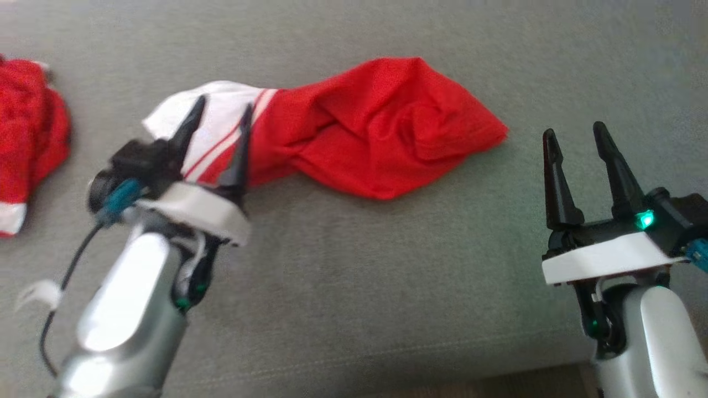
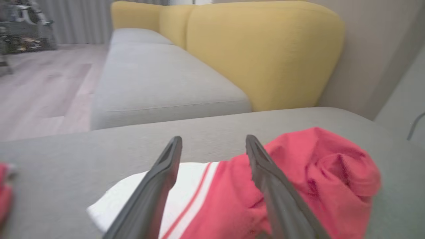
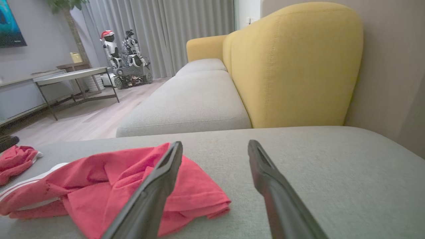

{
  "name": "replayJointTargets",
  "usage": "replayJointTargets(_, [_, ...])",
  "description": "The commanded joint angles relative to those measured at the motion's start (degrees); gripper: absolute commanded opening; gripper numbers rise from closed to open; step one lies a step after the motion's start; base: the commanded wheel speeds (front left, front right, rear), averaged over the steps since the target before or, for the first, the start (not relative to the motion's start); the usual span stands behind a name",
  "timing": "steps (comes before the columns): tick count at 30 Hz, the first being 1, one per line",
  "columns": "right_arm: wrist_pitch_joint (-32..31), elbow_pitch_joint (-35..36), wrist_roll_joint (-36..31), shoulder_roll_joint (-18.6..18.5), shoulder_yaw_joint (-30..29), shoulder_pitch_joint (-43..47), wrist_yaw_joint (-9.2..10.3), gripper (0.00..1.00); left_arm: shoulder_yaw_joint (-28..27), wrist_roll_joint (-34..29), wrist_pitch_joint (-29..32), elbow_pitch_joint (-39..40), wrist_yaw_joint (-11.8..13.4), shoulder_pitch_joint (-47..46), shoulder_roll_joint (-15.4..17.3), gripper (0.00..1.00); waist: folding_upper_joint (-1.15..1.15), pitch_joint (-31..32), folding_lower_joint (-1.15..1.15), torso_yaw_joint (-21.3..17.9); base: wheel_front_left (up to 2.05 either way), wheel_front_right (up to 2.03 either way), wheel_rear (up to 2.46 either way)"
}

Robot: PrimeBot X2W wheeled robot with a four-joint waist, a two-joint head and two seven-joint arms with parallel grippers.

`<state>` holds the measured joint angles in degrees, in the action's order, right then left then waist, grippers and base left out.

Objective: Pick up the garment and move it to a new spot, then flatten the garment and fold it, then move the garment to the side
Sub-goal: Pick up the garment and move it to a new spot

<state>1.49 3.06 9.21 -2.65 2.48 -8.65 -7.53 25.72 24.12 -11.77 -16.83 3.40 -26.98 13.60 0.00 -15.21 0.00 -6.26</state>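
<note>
A red garment [image 1: 376, 127] with a white striped end lies crumpled on the grey cushion [image 1: 354, 287], twisted in the middle. My left gripper [image 1: 221, 119] is open just above its white end, fingers spread with nothing between them. In the left wrist view the garment [image 2: 298, 179] lies under and past the open left gripper [image 2: 214, 142]. My right gripper [image 1: 575, 138] is open to the right of the garment, apart from it. In the right wrist view the garment [image 3: 109, 186] lies to the left of the right gripper [image 3: 215, 147].
A second red and white cloth [image 1: 27, 143] lies at the cushion's far left. A yellow sofa back [image 3: 292, 63] and more grey seat cushions [image 3: 189, 99] stand beyond. The cushion's front edge [image 1: 387, 359] runs near the bottom of the head view.
</note>
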Motion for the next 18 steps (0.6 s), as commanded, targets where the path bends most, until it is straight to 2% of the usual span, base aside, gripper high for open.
replayJointTargets(1, [-0.3, 1.8, -0.5, -0.2, 1.0, -0.1, 0.04, 1.0, -2.9, 0.5, -0.7, 2.1, 0.6, -0.5, 2.2, 1.0, 0.0, 2.1, 0.0, 2.4, 0.0, 0.0, 0.0])
replayJointTargets(10, [-1.9, 0.3, -2.5, -0.2, 0.2, 1.1, 0.04, 1.0, -8.5, 1.7, -2.1, 5.7, 3.7, 9.0, 8.0, 1.0, 0.0, 5.3, 0.0, 5.9, 0.0, 0.0, 0.0])
replayJointTargets(18, [-3.0, -0.5, -3.8, -0.2, -0.5, 3.2, 0.04, 1.0, -9.3, 1.3, -2.5, 10.5, 5.3, 15.7, 9.8, 1.0, 0.0, 8.4, 0.0, 6.6, 0.0, 0.0, 0.0])
